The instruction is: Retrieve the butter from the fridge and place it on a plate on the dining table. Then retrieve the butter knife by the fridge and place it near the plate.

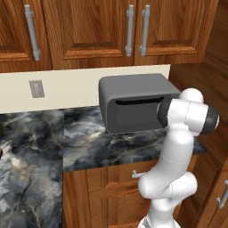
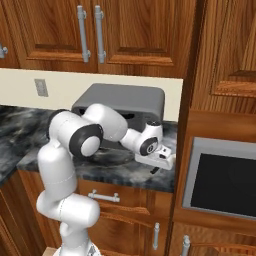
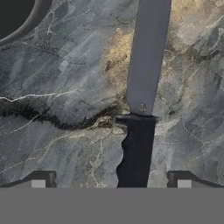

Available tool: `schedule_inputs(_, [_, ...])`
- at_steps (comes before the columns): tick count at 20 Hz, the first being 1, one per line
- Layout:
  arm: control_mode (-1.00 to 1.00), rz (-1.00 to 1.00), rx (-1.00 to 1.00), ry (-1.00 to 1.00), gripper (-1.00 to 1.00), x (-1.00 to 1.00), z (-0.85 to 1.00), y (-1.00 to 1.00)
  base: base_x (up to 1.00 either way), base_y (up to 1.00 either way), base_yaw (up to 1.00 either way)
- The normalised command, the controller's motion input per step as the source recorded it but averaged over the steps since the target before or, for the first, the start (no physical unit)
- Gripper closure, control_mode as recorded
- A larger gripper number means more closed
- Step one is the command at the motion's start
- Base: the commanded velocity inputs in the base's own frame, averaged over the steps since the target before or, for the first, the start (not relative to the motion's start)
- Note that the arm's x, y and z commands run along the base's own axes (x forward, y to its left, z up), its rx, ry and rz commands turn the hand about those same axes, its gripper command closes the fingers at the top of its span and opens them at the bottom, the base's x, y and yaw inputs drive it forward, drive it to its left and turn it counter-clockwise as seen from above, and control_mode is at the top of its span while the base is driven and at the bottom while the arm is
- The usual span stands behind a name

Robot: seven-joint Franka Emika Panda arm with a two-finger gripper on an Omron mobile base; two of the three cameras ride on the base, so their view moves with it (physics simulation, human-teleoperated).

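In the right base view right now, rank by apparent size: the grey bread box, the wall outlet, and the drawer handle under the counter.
1. Grey bread box, clearly the largest, though the arm hides part of it.
2. Drawer handle, a short horizontal bar.
3. Wall outlet: about half the length of the handle, so it comes last.

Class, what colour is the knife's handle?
Black, under a grey blade; the knife shows best in the hand view.

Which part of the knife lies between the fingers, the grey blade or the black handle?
The black handle: it runs down between the two fingertips, while the grey blade stretches away beyond them on the marble counter.
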Motion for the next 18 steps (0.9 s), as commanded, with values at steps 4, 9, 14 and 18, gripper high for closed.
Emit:
schedule_inputs(4, [-1.00,-0.01,0.04,0.05,1.00,0.05,-0.45,-0.04,0.00,0.00,0.00])
schedule_inputs(9, [-1.00,0.00,0.00,0.11,1.00,-0.03,-0.37,0.00,0.00,0.00,0.00])
schedule_inputs(14, [-1.00,0.00,0.00,0.02,1.00,-0.34,-0.12,0.08,0.00,0.00,0.00])
schedule_inputs(18, [-1.00,0.00,-0.01,0.00,1.00,-0.97,0.59,0.22,0.00,0.00,0.00])
